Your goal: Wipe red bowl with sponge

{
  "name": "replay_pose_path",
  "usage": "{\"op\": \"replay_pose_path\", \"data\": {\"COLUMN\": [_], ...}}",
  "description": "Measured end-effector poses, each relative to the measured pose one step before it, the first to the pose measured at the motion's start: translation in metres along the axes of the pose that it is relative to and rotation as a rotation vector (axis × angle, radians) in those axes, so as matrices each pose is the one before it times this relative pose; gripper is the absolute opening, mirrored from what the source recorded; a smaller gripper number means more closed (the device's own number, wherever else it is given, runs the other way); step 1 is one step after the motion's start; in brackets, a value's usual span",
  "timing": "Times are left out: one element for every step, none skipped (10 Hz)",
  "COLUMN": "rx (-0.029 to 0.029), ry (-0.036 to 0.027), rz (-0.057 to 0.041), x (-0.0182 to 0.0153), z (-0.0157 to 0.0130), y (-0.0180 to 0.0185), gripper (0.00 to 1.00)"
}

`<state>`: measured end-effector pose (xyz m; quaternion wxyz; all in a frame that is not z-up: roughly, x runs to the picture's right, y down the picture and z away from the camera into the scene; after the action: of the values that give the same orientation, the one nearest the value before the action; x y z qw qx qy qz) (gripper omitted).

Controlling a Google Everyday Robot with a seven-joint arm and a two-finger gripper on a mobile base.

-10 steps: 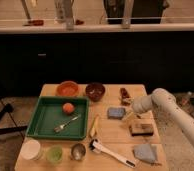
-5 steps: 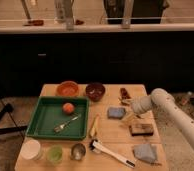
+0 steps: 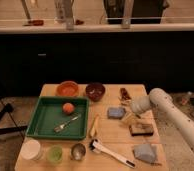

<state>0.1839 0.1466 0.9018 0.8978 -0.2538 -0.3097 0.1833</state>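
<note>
An orange-red bowl [image 3: 67,89] stands at the back of the wooden table [image 3: 110,141], with a dark red bowl [image 3: 95,91] just to its right. A blue-grey sponge [image 3: 116,112] lies at mid table. My gripper [image 3: 129,117] is at the end of the white arm [image 3: 165,107], which reaches in from the right. It is low over the table just right of the sponge, by a brown block [image 3: 131,120]. It is well away from both bowls.
A green tray [image 3: 42,122] at left holds an orange ball [image 3: 68,108] and a fork [image 3: 65,124]. A banana [image 3: 94,127], white cup [image 3: 32,149], green cup [image 3: 54,153], metal cup [image 3: 78,150], brush [image 3: 111,153], brown block [image 3: 141,130] and grey cloth [image 3: 144,152] lie around.
</note>
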Motion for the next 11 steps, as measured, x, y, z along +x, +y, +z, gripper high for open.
{"op": "replay_pose_path", "data": {"rx": [-0.00329, -0.00247, -0.00272, -0.00340, -0.00444, -0.00213, -0.00122, -0.00112, 0.00123, 0.00078, 0.00066], "ry": [0.00063, -0.00003, -0.00037, 0.00009, 0.00074, 0.00030, 0.00087, 0.00094, -0.00002, 0.00009, 0.00351], "rz": [0.00323, 0.00299, 0.00295, 0.00122, -0.00051, -0.00107, -0.00374, -0.00392, -0.00089, -0.00075, -0.00172], "x": [0.00164, 0.00135, 0.00126, 0.00130, 0.00066, 0.00021, -0.00022, 0.00016, -0.00035, -0.00017, 0.00015], "z": [0.00017, 0.00015, 0.00035, 0.00061, 0.00066, 0.00108, 0.00018, -0.00011, -0.00064, 0.00027, 0.00011], "y": [0.00027, 0.00028, 0.00019, 0.00025, 0.00055, 0.00011, 0.00007, 0.00060, -0.00040, -0.00009, 0.00020], "gripper": [0.80, 0.80, 0.80, 0.80, 0.78, 0.71, 0.59, 0.49, 0.41, 0.28, 0.22]}}
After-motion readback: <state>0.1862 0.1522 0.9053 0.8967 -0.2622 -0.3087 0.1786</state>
